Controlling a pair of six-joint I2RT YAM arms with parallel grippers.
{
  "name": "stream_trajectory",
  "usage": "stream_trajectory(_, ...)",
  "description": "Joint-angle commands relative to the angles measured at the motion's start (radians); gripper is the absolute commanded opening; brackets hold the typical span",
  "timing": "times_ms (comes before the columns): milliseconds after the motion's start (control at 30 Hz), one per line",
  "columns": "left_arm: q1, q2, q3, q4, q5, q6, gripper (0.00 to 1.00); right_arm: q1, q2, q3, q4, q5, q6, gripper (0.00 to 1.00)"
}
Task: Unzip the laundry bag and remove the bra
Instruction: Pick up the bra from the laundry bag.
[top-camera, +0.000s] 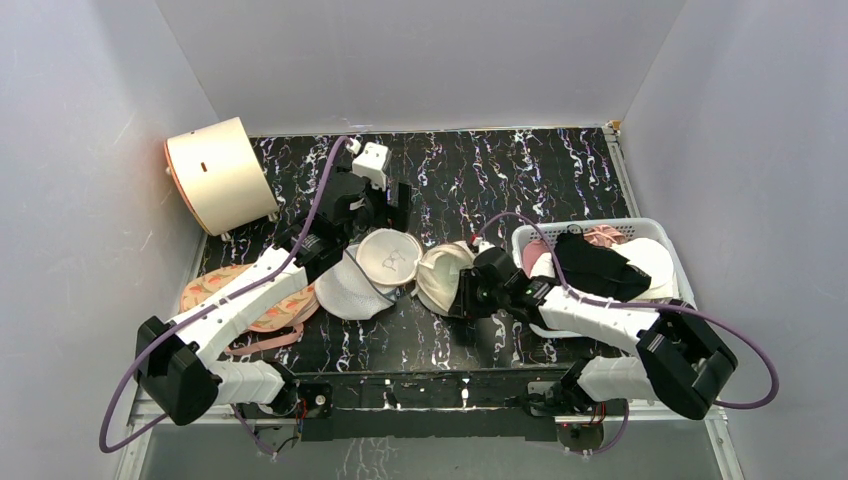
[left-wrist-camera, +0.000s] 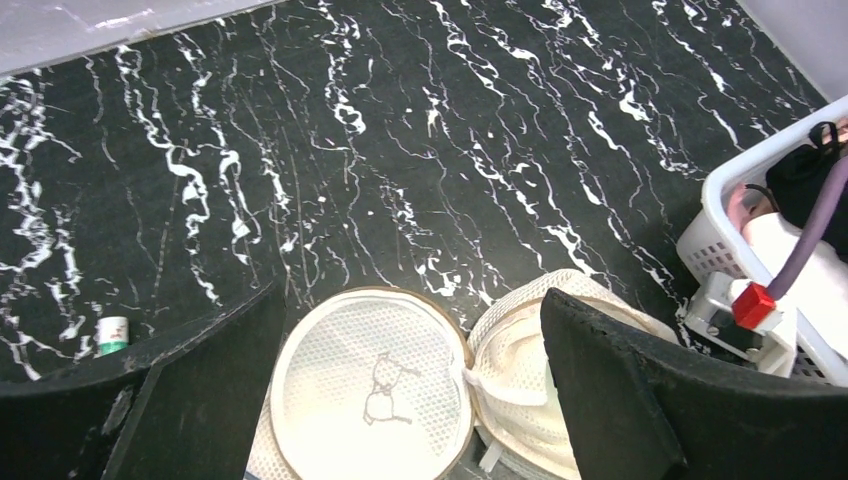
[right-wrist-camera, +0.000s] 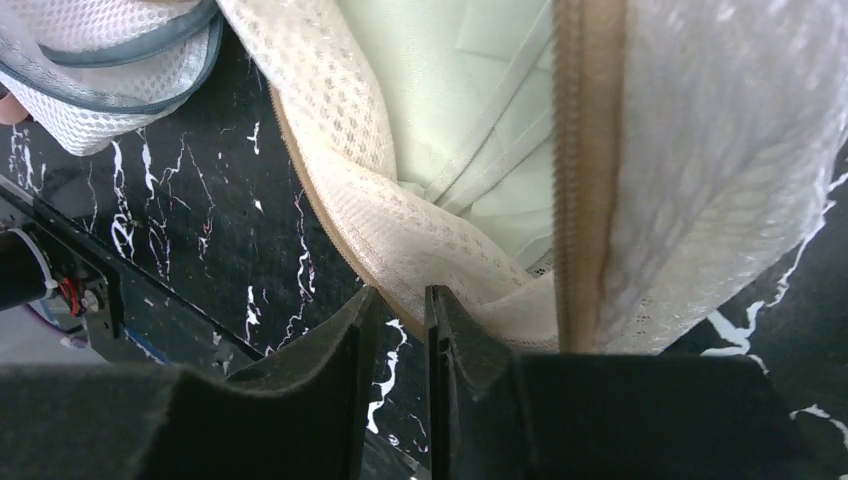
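Laundry bag (top-camera: 388, 258) is lying at the middle of the marbled black table (top-camera: 540, 170), with its drawn round face up and its right side gaping open. The left gripper (left-wrist-camera: 408, 300) is hovering over it, jaws spread wide and holding nothing. The right gripper (right-wrist-camera: 398, 300) is reaching in from the right, jaws standing a slit apart at the bag's zipper rim; I cannot tell whether they are pinching it. Pale fabric with thin straps, seemingly the bra (right-wrist-camera: 450, 120), is showing inside. A white mesh bag (top-camera: 350, 292) is lying just beside, near left.
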Motion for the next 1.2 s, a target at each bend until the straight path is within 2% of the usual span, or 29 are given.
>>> stream_trajectory(0, 0.002, 0.032, 0.039, -0.013, 0.066, -0.063, 0.98, 0.006, -0.057, -0.003, 0.159, -0.008, 0.071, 0.23)
stream_trajectory(133, 0.002, 0.077, 0.117, -0.057, 0.15, -0.082, 0.98, 0.007, -0.082, 0.056, 0.038, -0.002, 0.018, 0.33)
stream_trajectory(233, 0.002, 0.059, 0.05, 0.012, 0.173, -0.085, 0.99, 0.007, -0.102, 0.084, -0.012, 0.016, 0.003, 0.43)
stream_trajectory(367, 0.002, 0.049, -0.038, 0.061, 0.186, -0.059, 0.98, 0.007, -0.146, 0.11, -0.045, 0.118, 0.019, 0.48)
stream_trajectory(567, -0.001, 0.043, -0.039, 0.045, 0.225, -0.062, 0.98, 0.005, -0.171, 0.125, 0.028, 0.307, 0.049, 0.47)
stream_trajectory(700, -0.001, 0.028, -0.04, 0.034, 0.206, -0.047, 0.98, 0.007, -0.076, 0.199, 0.016, 0.374, 0.002, 0.43)
stream_trajectory(900, -0.001, 0.016, -0.043, 0.029, 0.201, -0.041, 0.98, 0.007, 0.13, 0.369, -0.112, 0.476, -0.042, 0.35)
stream_trajectory(1167, -0.001, 0.016, -0.039, 0.024, 0.199, -0.036, 0.98, 0.008, 0.219, 0.409, -0.135, 0.546, -0.065, 0.3)
